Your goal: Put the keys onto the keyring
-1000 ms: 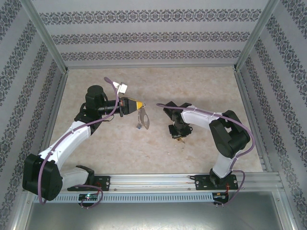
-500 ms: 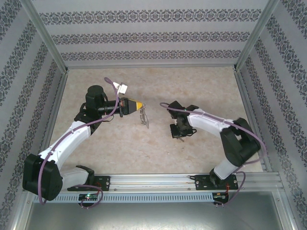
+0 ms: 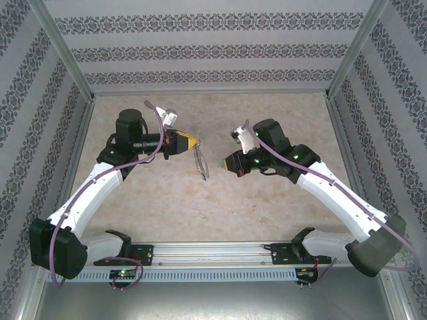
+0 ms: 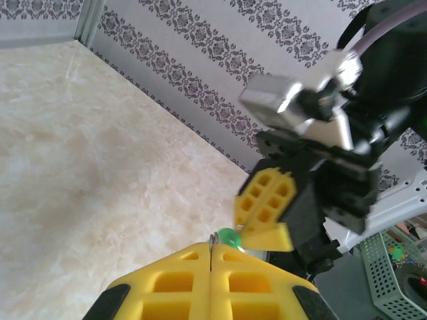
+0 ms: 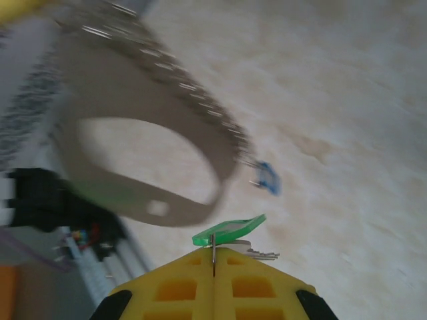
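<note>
My left gripper (image 3: 194, 143) is shut on the top of the keyring (image 3: 199, 164), a large grey loop that hangs below it over the table. In the right wrist view the keyring (image 5: 150, 163) shows blurred, with a row of small metal pieces and a blue tag (image 5: 268, 179). My right gripper (image 3: 227, 162) is shut on the keys (image 5: 231, 230), a silver key with a light green tag, held just right of the loop. In the left wrist view my left gripper (image 4: 211, 248) pinches thin metal. The green tag (image 4: 229, 237) and the right gripper's yellow fingers (image 4: 267, 208) sit just beyond it.
The beige marbled table (image 3: 280, 107) is enclosed by patterned walls and aluminium posts (image 3: 63, 50). A metal rail (image 3: 220, 252) carrying both arm bases runs along the near edge. A green basket (image 4: 393, 267) stands beyond the table edge in the left wrist view.
The right arm has risen from the table and swung left with the key, up to the hanging loop. Its jaws closed at the start. The left gripper shifted slightly up.
</note>
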Available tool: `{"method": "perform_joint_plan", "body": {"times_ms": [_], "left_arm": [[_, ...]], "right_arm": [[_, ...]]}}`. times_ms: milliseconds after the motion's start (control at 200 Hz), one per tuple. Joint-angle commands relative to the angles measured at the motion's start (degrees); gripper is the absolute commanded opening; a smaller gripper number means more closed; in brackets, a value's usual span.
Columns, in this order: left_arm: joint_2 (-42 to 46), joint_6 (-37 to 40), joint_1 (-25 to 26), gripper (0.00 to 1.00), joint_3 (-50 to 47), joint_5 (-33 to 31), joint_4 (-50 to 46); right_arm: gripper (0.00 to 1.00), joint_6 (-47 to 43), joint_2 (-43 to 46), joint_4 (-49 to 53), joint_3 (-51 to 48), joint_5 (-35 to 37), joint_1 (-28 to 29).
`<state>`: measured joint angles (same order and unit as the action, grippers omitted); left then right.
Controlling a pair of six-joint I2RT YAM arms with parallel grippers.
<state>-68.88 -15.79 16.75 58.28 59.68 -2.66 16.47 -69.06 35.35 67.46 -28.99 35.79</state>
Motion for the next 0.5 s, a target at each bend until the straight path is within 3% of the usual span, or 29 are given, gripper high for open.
{"method": "perform_joint_plan", "body": {"times_ms": [0, 270, 495], "left_arm": [[1.56, 4.99, -0.10, 0.00, 2.83, -0.05, -3.22], [2.69, 9.38, 1.66, 0.00, 4.65, -2.90, -8.53], [4.34, 7.82, 2.18, 0.00, 3.60, -2.55, -6.73]], "right_arm": [[0.00, -0.31, -1.61, -1.66, 6.70, -10.98, 1.52], [0.00, 4.23, -7.36, -3.82, 16.08, -20.57, 4.01], [0.00, 5.21, -8.63, -2.26, 16.38, -19.15, 3.04]]}}
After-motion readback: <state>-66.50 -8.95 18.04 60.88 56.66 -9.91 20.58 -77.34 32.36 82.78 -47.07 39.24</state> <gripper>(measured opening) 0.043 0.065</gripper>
